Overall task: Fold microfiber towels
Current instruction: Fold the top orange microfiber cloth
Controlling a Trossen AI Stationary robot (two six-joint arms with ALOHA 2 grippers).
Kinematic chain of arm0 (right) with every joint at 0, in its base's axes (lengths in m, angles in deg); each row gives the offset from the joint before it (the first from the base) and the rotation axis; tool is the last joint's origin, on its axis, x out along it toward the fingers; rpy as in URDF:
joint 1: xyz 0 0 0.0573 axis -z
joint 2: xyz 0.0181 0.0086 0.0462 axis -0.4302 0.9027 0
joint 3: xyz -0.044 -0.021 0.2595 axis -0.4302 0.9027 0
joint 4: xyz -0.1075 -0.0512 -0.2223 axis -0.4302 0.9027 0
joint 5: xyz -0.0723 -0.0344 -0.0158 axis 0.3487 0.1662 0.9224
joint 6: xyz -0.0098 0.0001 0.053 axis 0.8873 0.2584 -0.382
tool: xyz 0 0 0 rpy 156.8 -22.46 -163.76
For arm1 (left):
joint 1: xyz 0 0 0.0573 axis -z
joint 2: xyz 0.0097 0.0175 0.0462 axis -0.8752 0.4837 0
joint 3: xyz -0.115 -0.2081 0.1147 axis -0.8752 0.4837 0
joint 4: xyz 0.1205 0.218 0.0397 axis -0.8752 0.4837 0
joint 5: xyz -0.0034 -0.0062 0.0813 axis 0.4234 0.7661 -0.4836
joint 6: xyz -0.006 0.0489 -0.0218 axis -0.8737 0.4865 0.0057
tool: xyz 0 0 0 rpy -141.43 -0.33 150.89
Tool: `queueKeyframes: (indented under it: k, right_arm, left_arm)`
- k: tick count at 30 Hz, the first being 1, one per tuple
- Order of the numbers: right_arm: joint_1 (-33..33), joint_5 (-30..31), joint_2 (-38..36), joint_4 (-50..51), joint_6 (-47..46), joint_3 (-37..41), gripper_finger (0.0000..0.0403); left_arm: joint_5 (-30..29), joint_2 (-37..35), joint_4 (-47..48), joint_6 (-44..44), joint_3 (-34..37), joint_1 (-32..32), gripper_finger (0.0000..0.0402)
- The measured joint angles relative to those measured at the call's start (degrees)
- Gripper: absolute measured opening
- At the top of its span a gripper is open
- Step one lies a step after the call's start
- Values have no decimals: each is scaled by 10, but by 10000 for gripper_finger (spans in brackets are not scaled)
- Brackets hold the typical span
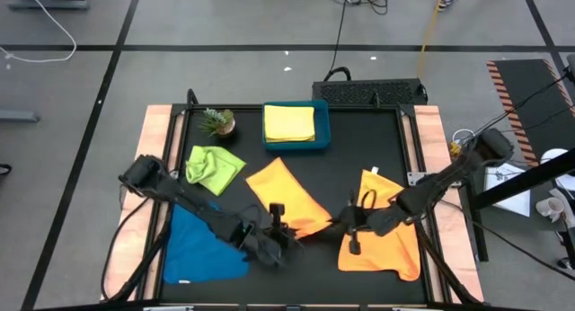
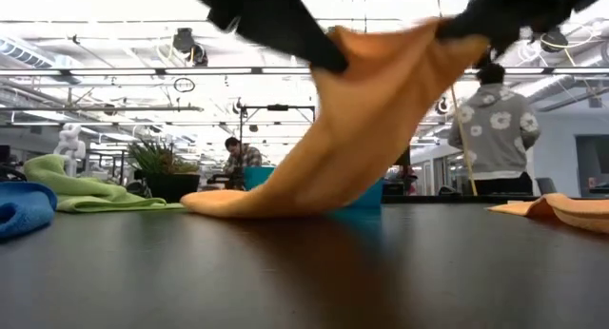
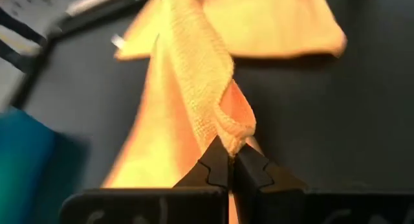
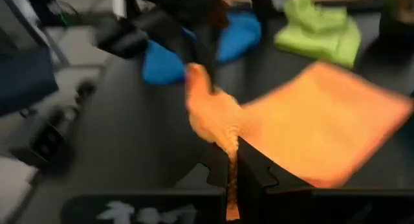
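An orange towel (image 1: 286, 199) lies mid-table with its near edge lifted. Its far part (image 2: 238, 202) rests on the table. My left gripper (image 1: 286, 237) is shut on the near left end of that edge. My right gripper (image 1: 344, 223) is shut on the near right end. A second orange towel (image 1: 386, 257) lies flat at the right, under my right arm. A blue towel (image 1: 202, 248) lies near left, and a lime green one (image 1: 214, 165) is crumpled behind it. A yellow towel (image 1: 289, 122) sits folded in the teal tray (image 1: 323, 136). My left gripper pinches a bunched corner (image 3: 234, 134) of the orange towel between its two fingertips, slanting down from the table's left. The cloth is folded over at the fingers, so several layers. It runs away from them to the table. My right gripper pinches the towel's near edge (image 4: 228, 141) between its two fingers, slanting down from the table's right. The cloth is gathered at the fingers and stretches across to the corner held by the left gripper (image 4: 194, 72). The lifted edge hangs between both holds with only a shallow sag (image 2: 400, 44).
A small potted plant (image 1: 217, 122) stands at the far left beside the teal tray. Bare black tabletop (image 1: 296, 275) lies along the near edge between the blue towel and the right orange towel. A person (image 2: 495, 129) stands in the room behind the table.
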Motion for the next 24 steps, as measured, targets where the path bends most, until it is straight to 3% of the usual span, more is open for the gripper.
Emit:
queueKeyframes:
  k: [5,9,17,24]
  right_arm:
    - [2,4,-81,6,48,0,0]
    - [19,31,-136,12,84,0,0]
    - [109,26,-204,6,143,-10,0]
    - [216,-62,-192,30,183,-79,0]
  left_arm:
    - [3,-79,10,78,0,-36,1]
    - [47,-150,37,114,-1,-76,1]
    - [104,-238,75,172,-1,-170,0]
    - [143,-277,58,221,0,-258,0]
